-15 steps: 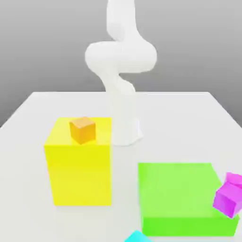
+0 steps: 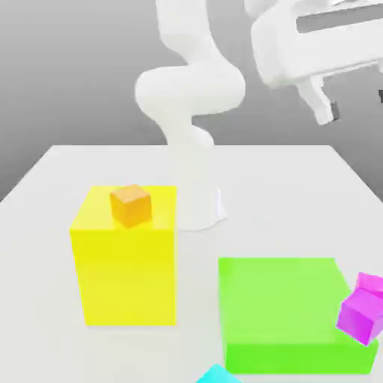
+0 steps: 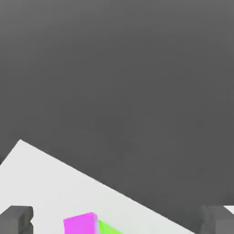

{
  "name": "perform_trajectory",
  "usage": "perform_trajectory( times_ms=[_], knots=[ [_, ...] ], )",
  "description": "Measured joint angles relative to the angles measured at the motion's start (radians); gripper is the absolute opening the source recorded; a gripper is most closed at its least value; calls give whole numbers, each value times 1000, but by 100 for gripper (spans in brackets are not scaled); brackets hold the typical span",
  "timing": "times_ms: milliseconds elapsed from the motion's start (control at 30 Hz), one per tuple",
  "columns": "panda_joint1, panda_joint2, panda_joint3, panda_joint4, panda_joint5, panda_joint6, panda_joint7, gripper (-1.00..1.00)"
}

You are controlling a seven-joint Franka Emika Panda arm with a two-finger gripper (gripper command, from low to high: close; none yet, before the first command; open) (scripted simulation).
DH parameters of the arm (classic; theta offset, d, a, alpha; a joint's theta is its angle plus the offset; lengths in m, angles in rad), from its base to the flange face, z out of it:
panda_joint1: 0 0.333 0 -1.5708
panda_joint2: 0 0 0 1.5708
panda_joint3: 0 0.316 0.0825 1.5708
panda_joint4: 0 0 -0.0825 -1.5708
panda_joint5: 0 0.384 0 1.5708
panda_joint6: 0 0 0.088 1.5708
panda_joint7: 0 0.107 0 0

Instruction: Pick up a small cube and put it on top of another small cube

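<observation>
The small hot-pink cube (image 2: 372, 283) rests at the exterior view's right edge, beside the green block and half hidden behind a more purple small cube (image 2: 359, 317). An orange small cube (image 2: 131, 204) sits on top of the yellow block (image 2: 123, 258). My gripper (image 2: 351, 101) hangs high above the table's right side, far over the pink cubes, open with nothing between its fingers. In the hand view the gripper (image 3: 116, 221) frames a magenta cube face (image 3: 80, 225) next to a green edge (image 3: 107, 229); I cannot tell which of the two pink cubes it is.
The wide, low green block (image 2: 288, 314) lies at the front right and the taller yellow block at the front left. A cyan cube corner (image 2: 217, 375) pokes in at the front edge. The arm's white base (image 2: 196, 194) stands mid-table behind the blocks.
The hand has swung into the exterior view at the top right, where it was out of sight before. The cubes and blocks have not moved.
</observation>
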State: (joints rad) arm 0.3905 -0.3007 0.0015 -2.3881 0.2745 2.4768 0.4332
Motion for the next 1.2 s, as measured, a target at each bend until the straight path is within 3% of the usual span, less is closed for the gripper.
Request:
perform_trajectory(
  times_ms=[333,500,700,867,900,1200],
  knots=[
    [151,269,104,-56,-6,120,-93,0],
    [224,394,125,-88,-106,190,-69,0],
    [325,535,97,-120,-313,274,25,0],
    [364,704,59,-90,-369,405,61,0],
    [367,723,55,-87,-371,419,63,-100],
    [359,663,65,-98,-366,372,58,-100]
  ],
)
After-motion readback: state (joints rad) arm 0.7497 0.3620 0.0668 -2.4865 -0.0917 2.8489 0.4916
